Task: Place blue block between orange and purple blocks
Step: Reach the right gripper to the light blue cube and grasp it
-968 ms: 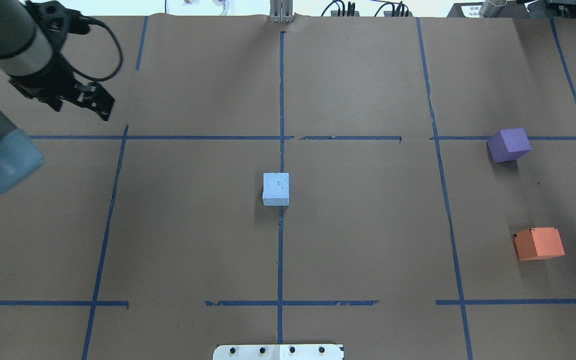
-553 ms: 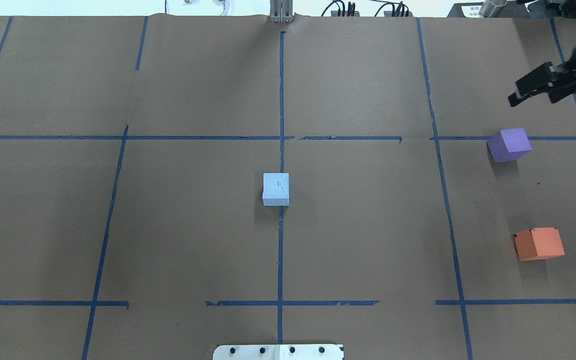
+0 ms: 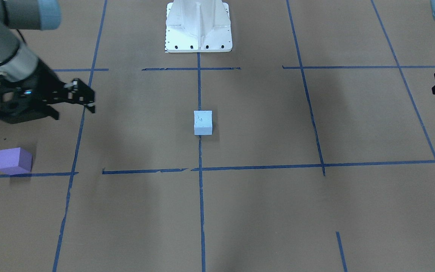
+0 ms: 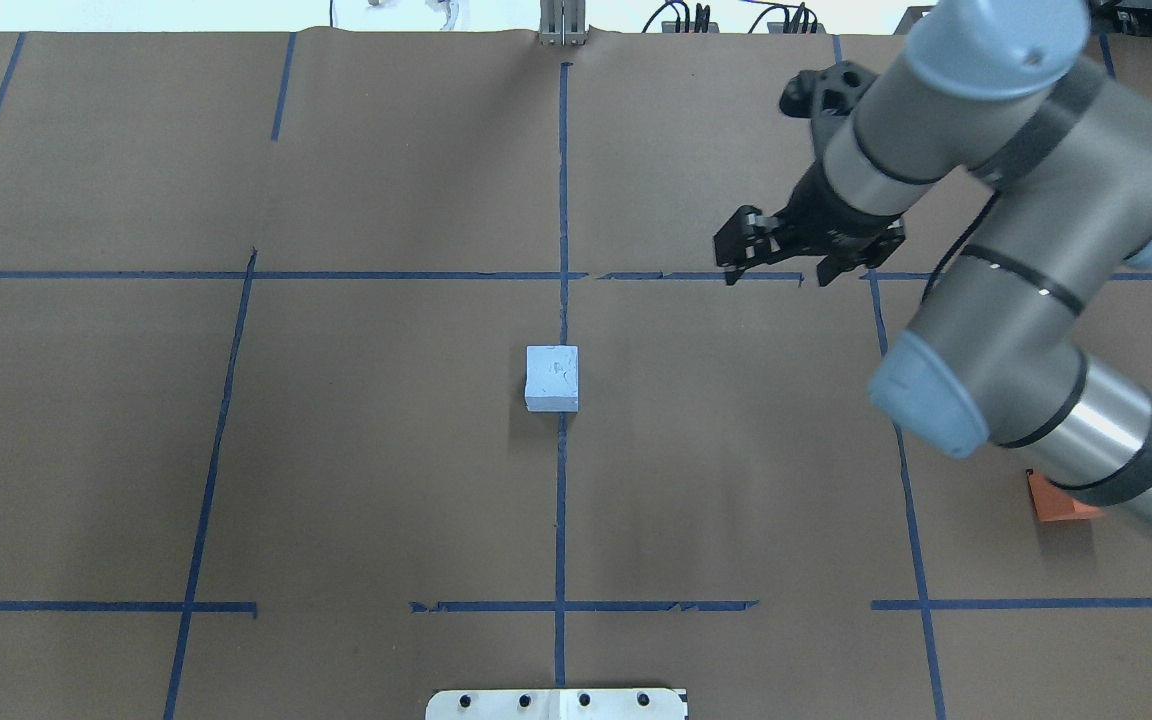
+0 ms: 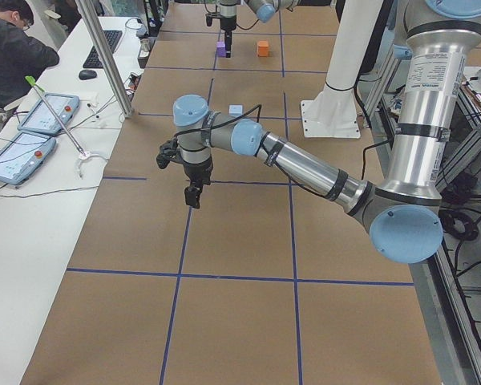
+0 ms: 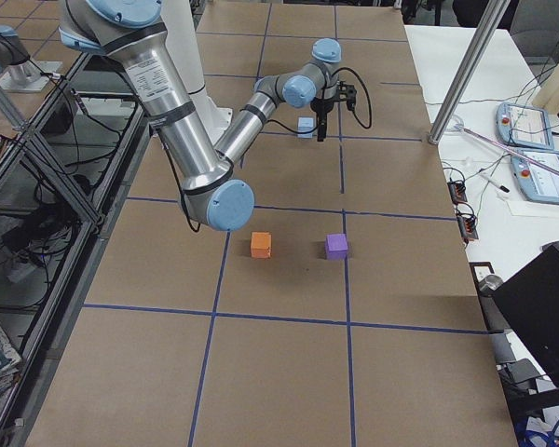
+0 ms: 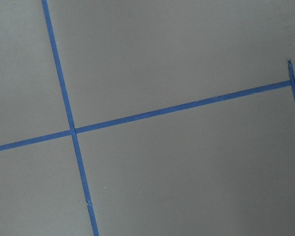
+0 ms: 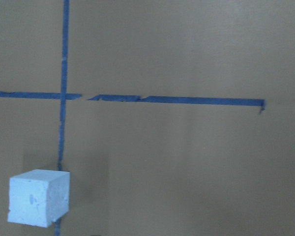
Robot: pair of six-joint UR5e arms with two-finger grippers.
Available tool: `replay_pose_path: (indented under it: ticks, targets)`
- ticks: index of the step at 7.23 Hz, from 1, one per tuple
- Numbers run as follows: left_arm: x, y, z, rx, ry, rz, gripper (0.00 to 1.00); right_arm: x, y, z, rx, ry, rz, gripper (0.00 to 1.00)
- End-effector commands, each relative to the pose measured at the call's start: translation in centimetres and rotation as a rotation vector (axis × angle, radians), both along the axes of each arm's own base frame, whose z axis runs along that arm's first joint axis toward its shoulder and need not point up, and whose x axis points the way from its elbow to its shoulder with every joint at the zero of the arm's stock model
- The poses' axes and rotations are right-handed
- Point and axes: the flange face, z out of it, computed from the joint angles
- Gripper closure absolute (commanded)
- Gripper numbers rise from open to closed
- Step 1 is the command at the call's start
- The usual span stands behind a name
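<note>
contact is not yet being made with the blue block [image 4: 551,378], which is being shown resting on the centre tape line [image 4: 561,500]. the right gripper [image 4: 776,275] is being held above the paper [image 4: 386,450] with its 2 fingers spread wide and nothing between them. the left gripper [image 5: 193,195] is being cut off by the edge of the front-facing view, and whether it is spread or closed cannot be told. the coming reach is being governed by 1 relation: from the right gripper the blue block is lying toward the robot's left and nearer the robot's base, and the right gripper is being judged the nearer of the 2. the block is looking close to cubic, so no long axis is being offered; its faces are lying square to the tape. the purple block [image 3: 14,160] is being hidden by the right arm [image 4: 1016,300] in the overhead view, and only a sliver of the orange block [image 6: 261,244] is being left visible there, while the exterior right view is showing both side by side with a gap between them.
</note>
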Motion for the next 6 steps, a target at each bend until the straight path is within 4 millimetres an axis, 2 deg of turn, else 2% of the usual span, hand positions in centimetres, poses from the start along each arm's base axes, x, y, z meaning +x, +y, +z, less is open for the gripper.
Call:
replay_pose_path:
  ticks: [1,2,3,4,6]
  targets:
    - [0.0,-0.1,0.0,0.0,0.001,-0.001,0.0,-11.4,1.6,-4.8,-0.034,0.055,0.059,0.0]
    - [0.1,-0.1,0.0,0.001,0.002,0.001,0.0,-14.9,1.5,-5.9,-0.046,0.082,0.075,0.0]
    - [0.1,-0.1,-0.1,0.001,0.002,0.001,0.0,-17.7,1.0,-6.7,-0.058,0.108,0.072,0.0]
    - [0.1,0.0,-0.4,-0.006,0.004,-0.015,0.0,-19.9,1.6,-5.8,-0.065,0.142,0.066,0.0]
    - [0.1,0.0,-0.6,-0.017,0.017,-0.026,0.0,-22.4,2.0,-4.9,-0.041,0.112,0.077,0.0]
